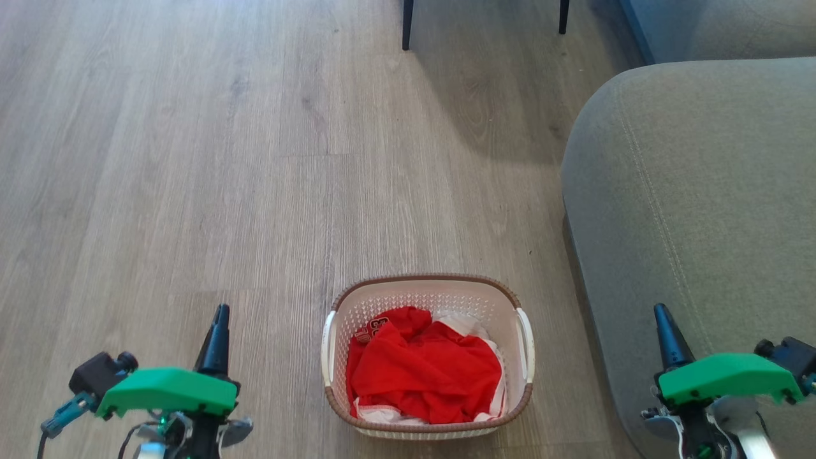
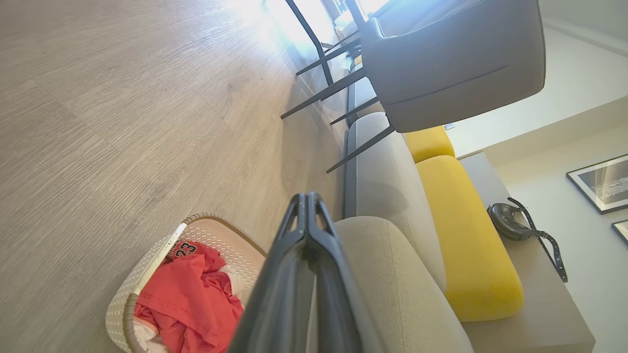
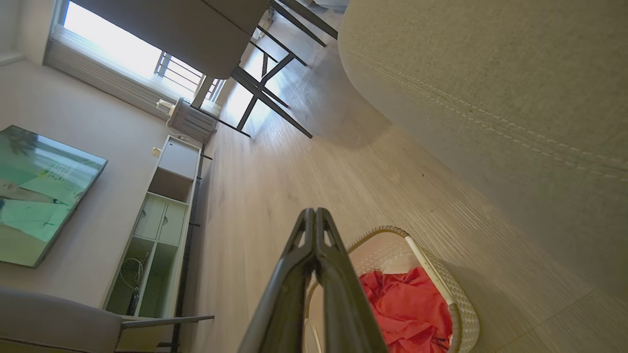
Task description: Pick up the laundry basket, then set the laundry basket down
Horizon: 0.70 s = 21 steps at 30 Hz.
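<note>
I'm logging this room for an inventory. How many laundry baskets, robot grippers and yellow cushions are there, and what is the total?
laundry basket: 1
grippers: 2, the left gripper and the right gripper
yellow cushions: 2
total: 5

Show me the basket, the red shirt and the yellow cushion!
laundry basket (image 1: 428,278): head view, on its brown far rim.
red shirt (image 1: 424,376): head view, middle of the cloth.
yellow cushion (image 2: 466,235): left wrist view, middle of its face.
</note>
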Tool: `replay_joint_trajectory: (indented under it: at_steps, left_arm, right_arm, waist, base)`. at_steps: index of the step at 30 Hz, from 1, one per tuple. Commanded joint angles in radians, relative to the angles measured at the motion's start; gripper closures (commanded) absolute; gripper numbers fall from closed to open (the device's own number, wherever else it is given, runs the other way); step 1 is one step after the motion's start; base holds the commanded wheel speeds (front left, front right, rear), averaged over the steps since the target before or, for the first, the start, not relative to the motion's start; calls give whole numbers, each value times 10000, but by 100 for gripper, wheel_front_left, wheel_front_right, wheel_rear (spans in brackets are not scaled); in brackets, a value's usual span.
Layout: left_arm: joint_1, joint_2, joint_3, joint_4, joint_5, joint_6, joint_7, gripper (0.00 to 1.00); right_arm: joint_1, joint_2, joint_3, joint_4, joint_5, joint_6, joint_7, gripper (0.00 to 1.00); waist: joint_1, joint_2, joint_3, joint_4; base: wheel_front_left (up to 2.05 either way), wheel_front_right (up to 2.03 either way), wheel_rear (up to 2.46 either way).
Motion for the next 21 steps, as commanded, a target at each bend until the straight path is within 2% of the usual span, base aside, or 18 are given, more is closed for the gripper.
replay_joint_trajectory:
  at_steps: [1,21]
  left_arm:
    - [-625,158,293,-251,-225,-77,49,100]
    - [-778,159,843,-191,-2317,-219,638,100]
  right_arm:
    - [-582,-171,48,-249,239,43,73,100]
    - [-764,-177,-278,-43,2462,54,654,100]
  waist:
    - [0,0,-1,-4]
    - [0,0,-33,-101]
  base:
    - [0,0,0]
    - [0,0,0]
